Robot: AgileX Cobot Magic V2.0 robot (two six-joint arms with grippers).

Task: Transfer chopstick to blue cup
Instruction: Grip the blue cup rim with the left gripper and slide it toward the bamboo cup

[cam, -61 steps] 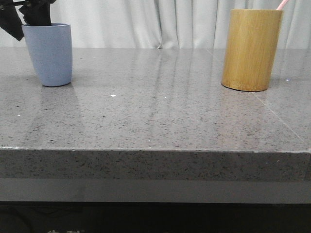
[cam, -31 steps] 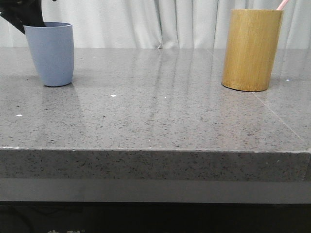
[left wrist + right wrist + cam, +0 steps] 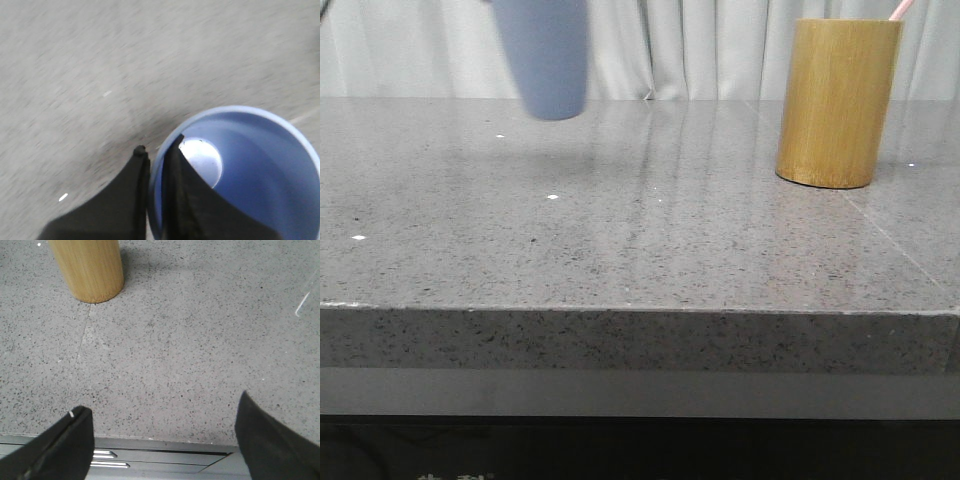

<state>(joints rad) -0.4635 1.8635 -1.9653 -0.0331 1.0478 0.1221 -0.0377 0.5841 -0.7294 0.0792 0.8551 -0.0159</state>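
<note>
The blue cup point(image 3: 545, 60) hangs blurred above the table at the back left, lifted off the surface. In the left wrist view my left gripper point(image 3: 157, 145) is shut on the blue cup point(image 3: 250, 165), one finger inside the rim and one outside; the cup is empty. A pink chopstick point(image 3: 900, 9) pokes out of the top of the bamboo holder point(image 3: 837, 102) at the back right. My right gripper point(image 3: 162, 410) is open and empty over the table's front edge, well short of the bamboo holder point(image 3: 87, 267).
Grey speckled stone table point(image 3: 640, 230) with a front edge point(image 3: 640, 310) close to the camera. White curtain point(image 3: 710, 45) behind. A tile seam point(image 3: 80, 347) runs from the holder toward the front edge.
The blue cup has been lifted off the table at the far left and carried to the right, now blurred in motion. The bamboo holder and chopstick have not moved.
</note>
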